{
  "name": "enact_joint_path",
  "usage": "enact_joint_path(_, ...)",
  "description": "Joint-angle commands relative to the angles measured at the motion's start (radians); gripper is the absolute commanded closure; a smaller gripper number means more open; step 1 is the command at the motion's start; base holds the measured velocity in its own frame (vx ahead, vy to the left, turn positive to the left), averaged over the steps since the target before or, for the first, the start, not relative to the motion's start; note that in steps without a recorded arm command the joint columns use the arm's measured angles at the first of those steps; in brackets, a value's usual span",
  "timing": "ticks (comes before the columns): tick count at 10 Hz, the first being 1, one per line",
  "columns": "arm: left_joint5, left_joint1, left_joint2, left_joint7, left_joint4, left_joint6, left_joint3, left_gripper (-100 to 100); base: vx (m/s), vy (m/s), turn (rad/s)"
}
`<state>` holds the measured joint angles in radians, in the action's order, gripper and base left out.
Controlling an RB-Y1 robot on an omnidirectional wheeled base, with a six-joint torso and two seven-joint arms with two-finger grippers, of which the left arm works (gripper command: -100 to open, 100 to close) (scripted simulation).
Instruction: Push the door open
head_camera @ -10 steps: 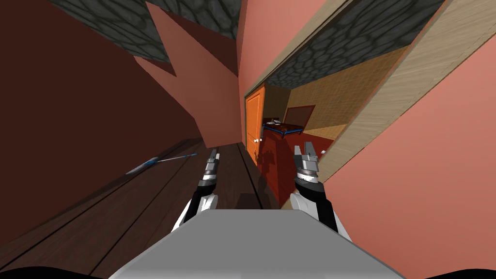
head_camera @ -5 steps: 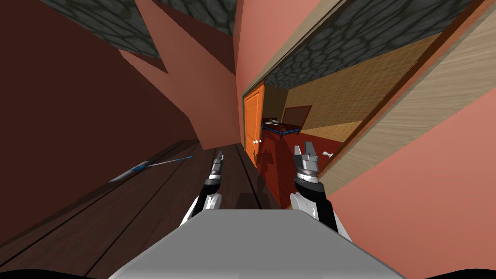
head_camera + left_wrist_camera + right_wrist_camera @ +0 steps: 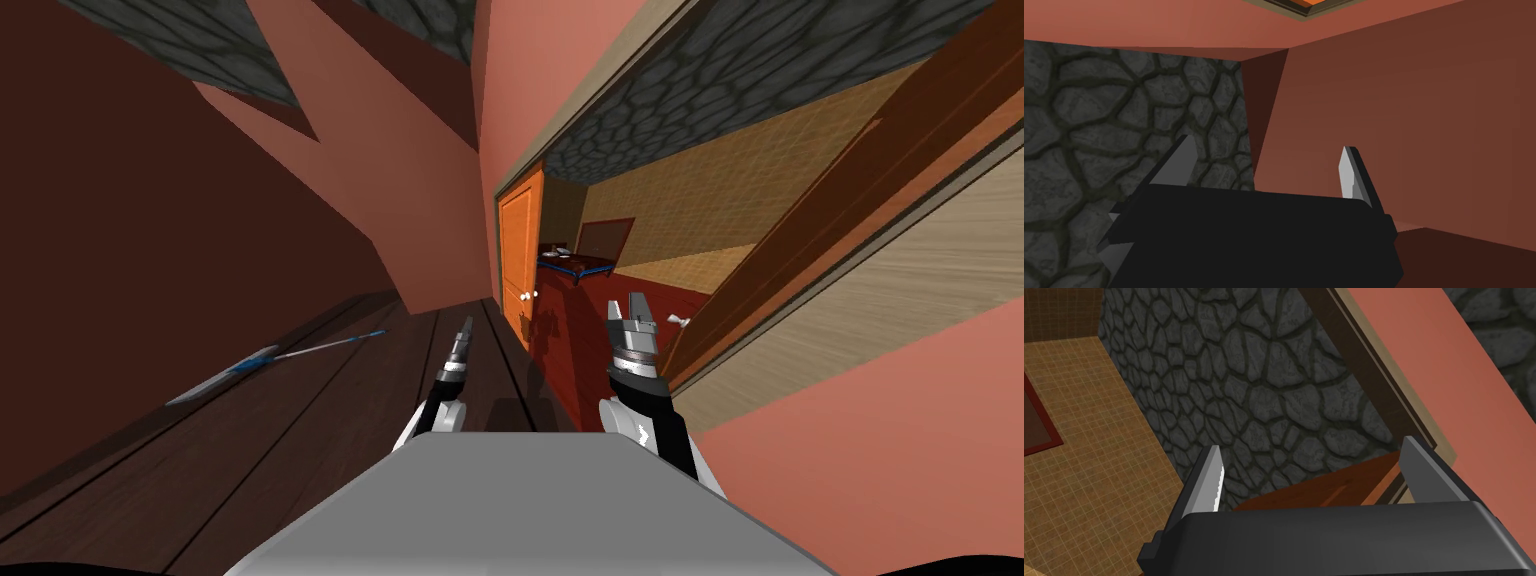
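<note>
by one brown door — two end effectors, both spread

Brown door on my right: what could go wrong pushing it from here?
1. The open right claw is close to the small white handle on the dark brown wooden door. A finger might snag on the handle instead of pressing the panel.
2. The light wooden door frame runs close beside the right arm, so moving forward could scrape the arm against it.
</note>
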<state>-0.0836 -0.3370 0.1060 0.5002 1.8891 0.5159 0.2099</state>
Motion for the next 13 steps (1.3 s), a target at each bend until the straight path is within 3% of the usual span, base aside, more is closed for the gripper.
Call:
enact_joint_path(1,-0.001,0.015,0.009,0.026,-0.034,0.009,0.011,-100,0.154,0.040,-0.061)
enact_joint_path(13,0.017,0.116,0.031,0.230,-0.281,0.073,0.132,-100,0.125,0.041,-0.074)
